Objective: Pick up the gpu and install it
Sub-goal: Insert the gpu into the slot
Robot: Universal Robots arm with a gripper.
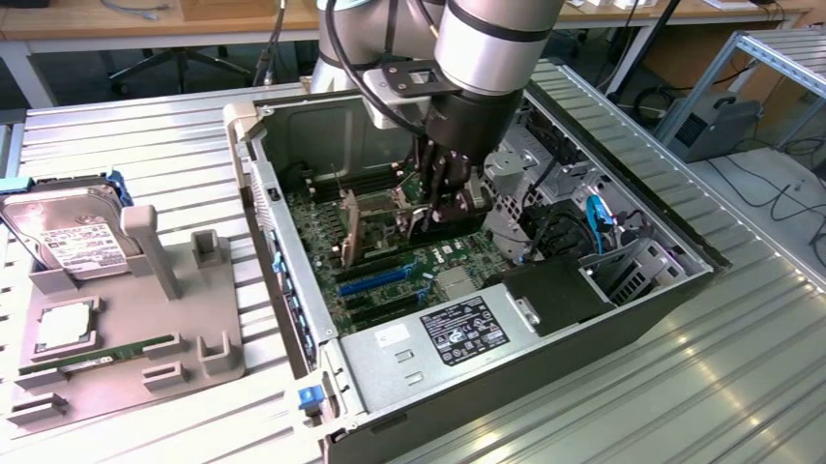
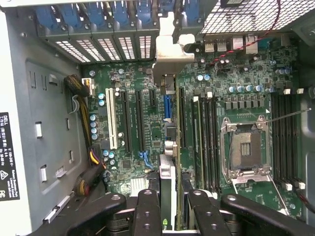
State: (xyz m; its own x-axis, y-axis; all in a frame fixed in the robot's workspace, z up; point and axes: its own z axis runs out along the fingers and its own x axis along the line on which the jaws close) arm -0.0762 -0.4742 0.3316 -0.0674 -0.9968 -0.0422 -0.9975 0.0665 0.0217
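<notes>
A ribbed metal workbench (image 1: 722, 387) fills the exterior view, with desks and cables along the top edge of the frame. In the middle lies the open computer case (image 1: 387, 377), its side off, so the green motherboard (image 1: 387, 246) faces up. The power supply (image 1: 439, 338) sits at the case's lower end. At the lower left of the frame a grey parts holder (image 1: 130, 329) carries a hard drive (image 1: 65, 237) and a green RAM stick (image 1: 97, 355).

The arm (image 1: 497, 43) comes down from the top centre into the case. Its gripper (image 1: 446, 208) is partly closed, its fingers (image 2: 147, 211) clamped on the gpu (image 1: 348, 227). The card stands on edge over the board at the frame's centre.

In the wrist view the card's thin edge (image 2: 168, 196) runs up the middle of the frame from between the fingers. Its silver bracket (image 2: 170, 64) reaches the rear slot openings (image 2: 103, 46) at upper centre. The blue expansion slot (image 2: 167, 105) lies almost directly under the card's line. Whether the contacts already touch the slot I cannot tell.

To seat the card well, I judge it should stay square to the board, with its edge parallel to the slot along its whole length. The bracket should slide into the rear opening without catching on the case wall. Pressure should go straight down and evenly. A tilt would probably jam one end and strain the slot.
</notes>
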